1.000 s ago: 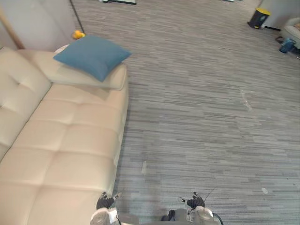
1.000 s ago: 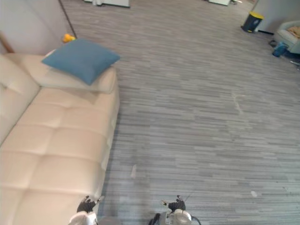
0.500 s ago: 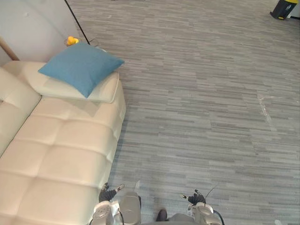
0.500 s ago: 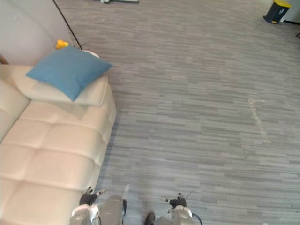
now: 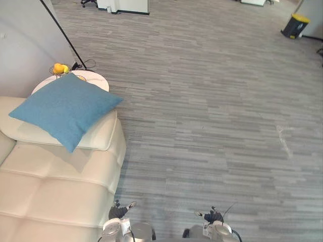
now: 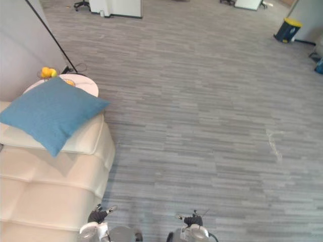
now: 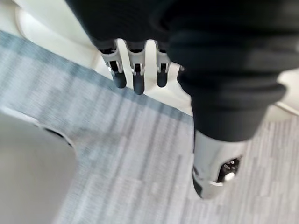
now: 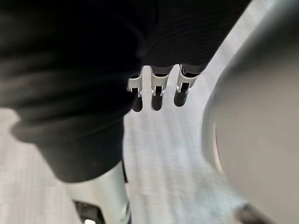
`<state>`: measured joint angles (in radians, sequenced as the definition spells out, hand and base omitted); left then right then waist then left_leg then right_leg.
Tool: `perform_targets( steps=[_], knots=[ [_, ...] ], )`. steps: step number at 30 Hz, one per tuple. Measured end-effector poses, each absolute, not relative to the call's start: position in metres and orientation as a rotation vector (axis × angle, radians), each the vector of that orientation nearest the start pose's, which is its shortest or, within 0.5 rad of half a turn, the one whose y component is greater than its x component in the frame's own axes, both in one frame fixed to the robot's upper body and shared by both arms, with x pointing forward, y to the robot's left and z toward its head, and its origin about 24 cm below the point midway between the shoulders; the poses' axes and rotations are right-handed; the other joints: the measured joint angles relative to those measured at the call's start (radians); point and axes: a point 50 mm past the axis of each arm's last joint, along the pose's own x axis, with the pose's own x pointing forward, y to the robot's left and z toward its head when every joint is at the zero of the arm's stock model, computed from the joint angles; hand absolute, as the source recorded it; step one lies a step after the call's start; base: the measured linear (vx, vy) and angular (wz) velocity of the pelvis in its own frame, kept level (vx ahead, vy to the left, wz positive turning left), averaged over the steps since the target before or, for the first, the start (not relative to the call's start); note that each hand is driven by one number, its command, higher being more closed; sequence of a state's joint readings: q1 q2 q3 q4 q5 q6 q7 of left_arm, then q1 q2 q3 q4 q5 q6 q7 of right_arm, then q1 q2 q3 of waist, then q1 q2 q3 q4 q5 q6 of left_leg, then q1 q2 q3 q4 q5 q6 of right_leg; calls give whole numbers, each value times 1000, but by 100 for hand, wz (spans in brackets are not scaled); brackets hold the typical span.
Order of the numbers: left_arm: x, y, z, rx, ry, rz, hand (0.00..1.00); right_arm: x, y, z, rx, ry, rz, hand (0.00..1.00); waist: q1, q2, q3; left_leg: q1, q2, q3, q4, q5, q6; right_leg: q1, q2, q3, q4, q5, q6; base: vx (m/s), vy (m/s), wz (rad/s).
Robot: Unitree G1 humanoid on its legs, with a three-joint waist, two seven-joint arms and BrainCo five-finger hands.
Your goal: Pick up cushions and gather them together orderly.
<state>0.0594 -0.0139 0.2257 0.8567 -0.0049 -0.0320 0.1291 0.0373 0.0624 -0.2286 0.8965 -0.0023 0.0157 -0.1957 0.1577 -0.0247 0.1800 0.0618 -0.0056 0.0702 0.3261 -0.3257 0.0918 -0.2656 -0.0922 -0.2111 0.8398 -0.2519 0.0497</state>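
The view has swung toward the blue cushion (image 5: 63, 108) on the sofa (image 5: 55, 186), approach underway; left hand (image 5: 117, 212) and right hand (image 5: 211, 217) hang slack, empty.

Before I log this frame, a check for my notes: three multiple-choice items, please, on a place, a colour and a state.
1. Where does the blue cushion lie? A on the floor; B on the cream sofa, at its end; C in a hand.
2. What colour are the items on the round table? A red; B yellow; C green.
3. How are the hands? A both open, empty; B left shut on the cushion; C right shut on it.
Answers: B, it rests on the sofa; B, they show yellow; A, left hand and right hand have relaxed fingers around nothing.
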Motion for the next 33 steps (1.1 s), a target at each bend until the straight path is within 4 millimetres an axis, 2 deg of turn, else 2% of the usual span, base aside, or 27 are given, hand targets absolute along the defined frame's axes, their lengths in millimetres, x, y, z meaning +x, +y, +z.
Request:
perform_targets(
  steps=[2,3,4,6,7,8,9,10,11,12,13,14,16,17,18,19,20,21,23,24,25,26,28,30,32,33],
  knots=[
    [136,188,-141,-63,900,355,0,134,-173,-146,75,967,-389,0,-2,2,0,54,22,-64,-1,-34,-23,-28,41,37,-240,22,-9,433,-135,90],
    [136,188,-141,-63,903,355,0,134,-173,-146,77,967,-393,0,-3,2,0,65,23,-84,-2,-44,-30,-32,50,60,-289,35,-11,478,-185,98],
    [135,188,-142,-64,907,356,0,135,-174,-146,82,968,-402,0,-6,2,0,88,26,-128,-5,-66,-47,-40,66,117,-384,74,-21,532,-237,116],
    [133,189,-142,-75,912,374,0,134,-173,-147,83,976,-400,0,-11,-4,-5,124,26,-204,-13,-100,-82,-40,75,155,-456,152,-39,576,-302,132],
    [129,184,-146,-85,938,370,0,139,-175,-146,79,971,-397,0,-19,23,-21,127,59,-281,3,-116,-97,-35,78,114,-410,182,-36,588,-349,120],
    [128,182,-147,-94,942,370,0,141,-177,-145,70,966,-399,0,-20,40,-33,112,70,-307,21,-107,-111,-32,80,81,-403,163,-51,576,-350,132],
    [127,178,-148,-120,947,378,0,147,-180,-143,59,951,-395,0,-19,60,-43,66,81,-324,85,-80,-143,-22,77,36,-407,133,-72,542,-350,76],
    [128,175,-147,-134,945,383,0,150,-181,-141,57,944,-395,0,-20,69,-42,46,82,-321,129,-64,-157,-10,77,21,-414,126,-79,498,-339,78],
    [126,179,-148,-145,950,416,0,154,-179,-140,52,936,-380,0,-19,75,-36,-29,91,-273,293,2,-180,49,75,0,-455,114,-96,549,-355,69],
    [125,182,-148,-152,949,439,0,155,-174,-140,54,937,-368,0,-17,74,-32,-87,133,-165,415,-18,-172,132,82,-13,-516,110,-102,423,-248,71],
    [126,182,-148,-157,946,445,0,154,-173,-141,58,941,-368,0,-16,74,-31,-105,155,-111,454,-32,-172,173,82,-27,-541,109,-104,367,-214,75],
    [125,181,-148,-166,946,442,0,151,-173,-142,59,947,-369,0,-15,74,-33,-147,187,-5,488,-52,-168,256,78,-65,-600,106,-107,244,-193,71],
    [128,180,-146,-151,927,424,0,153,-177,-141,49,937,-372,0,-10,70,-42,-213,191,109,413,-50,-151,312,70,-113,-674,98,-96,135,-149,57],
    [131,179,-144,-145,915,413,0,161,-180,-137,40,913,-371,0,-10,74,-41,-264,188,168,320,-31,-118,323,72,-138,-694,91,-86,91,-55,55],
    [131,181,-144,-144,910,415,0,161,-182,-137,33,913,-372,0,-9,74,-41,-298,183,231,213,-1,-85,332,78,-159,-715,84,-66,101,-22,59],
    [129,182,-144,-142,912,417,0,159,-183,-137,30,918,-375,0,-7,73,-41,-306,177,251,162,18,-80,335,81,-168,-723,84,-58,136,29,28],
    [124,186,-145,-153,915,438,0,153,-186,-141,22,948,-377,0,16,57,-45,-296,147,236,99,113,-62,335,78,-155,-730,79,-43,181,70,4],
    [121,190,-145,-160,910,460,0,148,-184,-144,24,975,-370,0,24,44,-49,-285,115,222,65,144,-54,337,62,-147,-728,68,-25,198,83,-7],
    [123,192,-144,-158,903,454,0,146,-180,-146,33,985,-366,0,29,25,-38,-256,89,230,43,142,-47,341,27,-146,-673,48,-2,320,111,0],
    [121,192,-145,-155,910,450,0,142,-181,-147,33,992,-366,0,30,25,-34,-205,83,242,34,129,-43,310,-10,-132,-511,32,19,344,129,-8],
    [120,193,-146,-153,917,450,0,140,-178,-148,38,996,-364,0,30,26,-34,-183,83,242,31,119,-43,289,-25,-129,-424,34,18,276,118,0],
    [118,196,-146,-145,925,452,0,136,-172,-149,52,1007,-350,0,25,23,-31,-135,81,235,30,96,-39,233,-62,-122,-225,60,7,208,88,13],
    [115,200,-147,-131,938,456,0,129,-166,-152,51,1027,-315,0,10,20,-30,-74,79,203,24,76,-35,182,-79,-100,-75,50,20,266,45,50],
    [114,203,-147,-124,941,461,0,132,-166,-151,34,1018,-302,0,8,10,-29,-17,79,174,-19,75,-35,141,-90,-103,-72,41,24,302,4,58],
    [113,203,-148,-125,945,461,0,136,-166,-150,35,1005,-302,0,6,11,-28,8,80,141,-50,75,-36,103,-77,-88,-159,37,16,257,-32,51],
    [113,202,-148,-125,948,460,0,135,-165,-150,38,1008,-301,0,2,11,-28,14,80,108,-62,73,-40,86,-54,-58,-253,39,8,243,-87,68]
  ],
)
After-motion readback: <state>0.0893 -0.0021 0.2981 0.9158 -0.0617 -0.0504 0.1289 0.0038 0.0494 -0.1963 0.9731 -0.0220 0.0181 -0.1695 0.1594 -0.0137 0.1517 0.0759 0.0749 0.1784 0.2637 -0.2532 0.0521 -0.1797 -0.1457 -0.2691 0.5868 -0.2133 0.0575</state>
